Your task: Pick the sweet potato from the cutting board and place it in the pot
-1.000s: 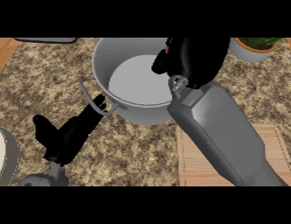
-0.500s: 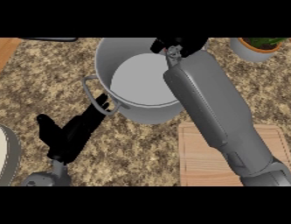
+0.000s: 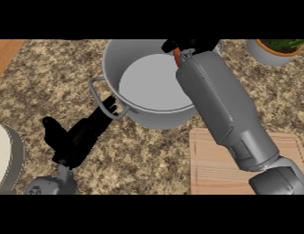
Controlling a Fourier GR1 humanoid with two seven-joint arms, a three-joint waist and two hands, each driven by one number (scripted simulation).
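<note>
At lower right, the cutting board point(image 3: 218, 169) lies bare. At lower left, the left hand point(image 3: 80, 135) rests with fingers straight, beside the pot point(image 3: 147, 77). At the upper frame, the right hand point(image 3: 193, 45) curls around a reddish sliver, probably the sweet potato point(image 3: 177, 53), above the pot's far rim; release there risks striking the rim.

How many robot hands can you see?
2. The left hand rests open on the counter beside the pot. The right hand is up at the pot's far rim, fingers curled round something reddish, mostly hidden.
</note>
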